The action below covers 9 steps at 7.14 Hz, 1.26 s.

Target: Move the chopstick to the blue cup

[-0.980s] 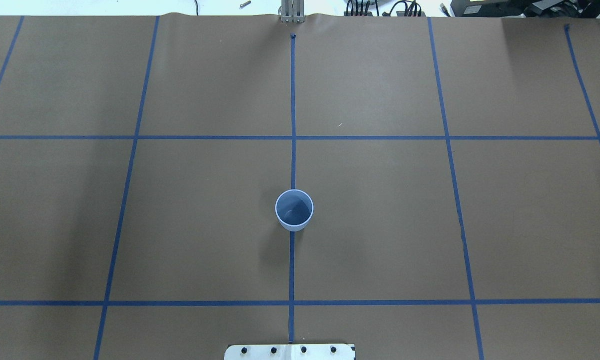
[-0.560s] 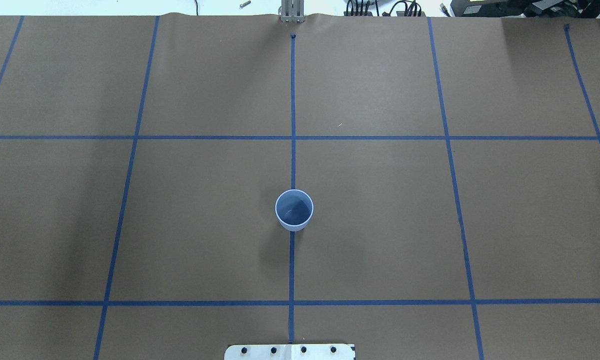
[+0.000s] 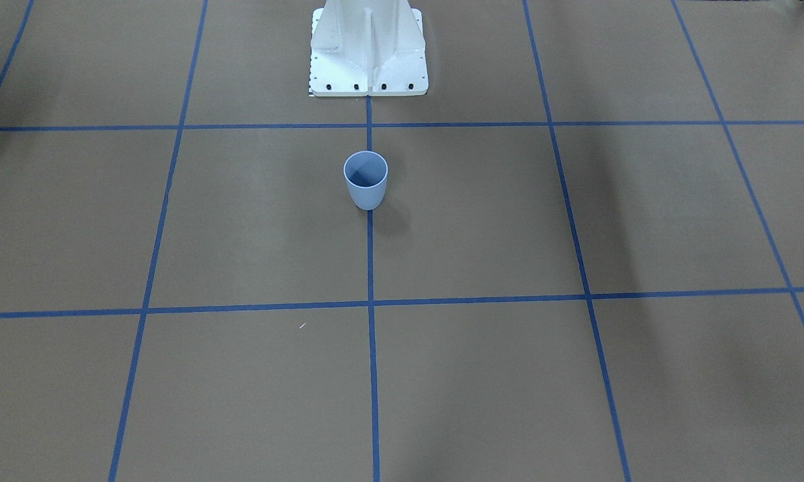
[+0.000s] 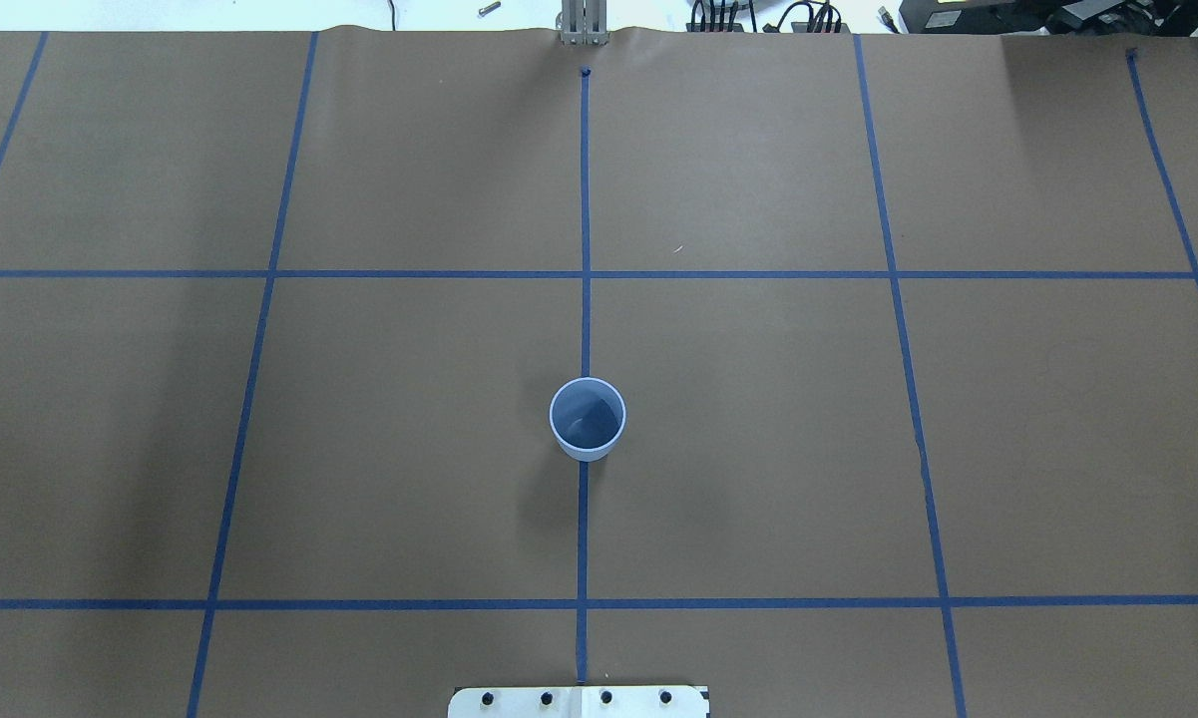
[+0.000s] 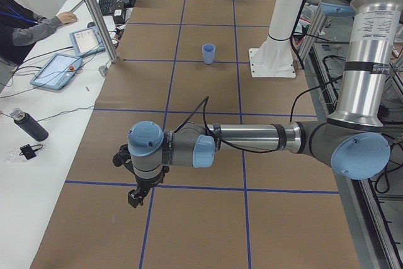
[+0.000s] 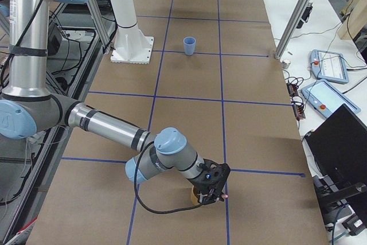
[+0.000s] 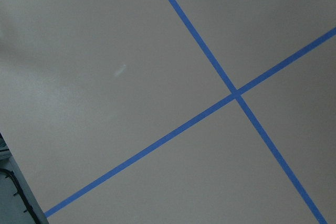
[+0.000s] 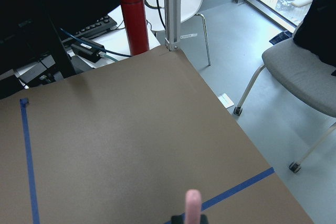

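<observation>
Centrally, astride tape line [image 4: 585, 199]: blue cup [image 4: 587, 419], upright. Clamped on chopstick [image 8: 192, 205]: right gripper [image 6: 212, 194]. Over paper [image 5: 189, 231]: left gripper [image 5: 137, 194], apart or together cannot tell.

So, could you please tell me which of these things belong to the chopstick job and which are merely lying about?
Job:
- chopstick
- cup

Lying about:
- red flask
- chair
- tablet
- black bottle
</observation>
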Tool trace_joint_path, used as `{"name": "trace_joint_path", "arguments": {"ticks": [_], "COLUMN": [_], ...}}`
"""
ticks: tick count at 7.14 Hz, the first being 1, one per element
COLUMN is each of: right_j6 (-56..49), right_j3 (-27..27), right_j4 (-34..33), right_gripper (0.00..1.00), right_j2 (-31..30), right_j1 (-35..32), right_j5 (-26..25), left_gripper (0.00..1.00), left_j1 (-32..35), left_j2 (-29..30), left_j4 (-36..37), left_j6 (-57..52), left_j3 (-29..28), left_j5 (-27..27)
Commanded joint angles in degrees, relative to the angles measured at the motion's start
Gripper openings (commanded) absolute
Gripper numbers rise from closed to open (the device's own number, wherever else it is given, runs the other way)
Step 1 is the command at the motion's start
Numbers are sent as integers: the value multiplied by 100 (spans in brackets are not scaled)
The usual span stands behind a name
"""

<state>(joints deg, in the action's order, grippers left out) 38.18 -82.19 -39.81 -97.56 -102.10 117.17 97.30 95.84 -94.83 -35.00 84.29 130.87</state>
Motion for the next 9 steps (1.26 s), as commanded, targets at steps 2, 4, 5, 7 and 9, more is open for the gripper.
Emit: {"name": "trace_joint_path", "arguments": {"ticks": [2, 4, 5, 7, 9], "right_j6": [-492, -672, -689, -602, -689], "right_j3": [-1260, -1869, -1984, -2519, -2933], "right_j4": [-1499, -1908, -1865, -1593, -1120], "right_gripper": [0, 0, 0, 0, 0], "right_j2": [-26, 0, 18, 27, 175], "right_j1": [-538, -505, -234, 494, 1434], "right_j5": [297, 411, 665, 989, 1482], "left_gripper": [99, 99, 99, 99, 99], "left_j1": [0, 0, 0, 9, 17], "left_j2": [-83, -127, -119, -346, -486], "left_j4": [0, 17, 122, 71, 88], "left_j6": [-7, 28, 307, 775, 793], "left_j3": [0, -9, -35, 61, 341], "left_j5": [52, 552, 536, 562, 562]}}
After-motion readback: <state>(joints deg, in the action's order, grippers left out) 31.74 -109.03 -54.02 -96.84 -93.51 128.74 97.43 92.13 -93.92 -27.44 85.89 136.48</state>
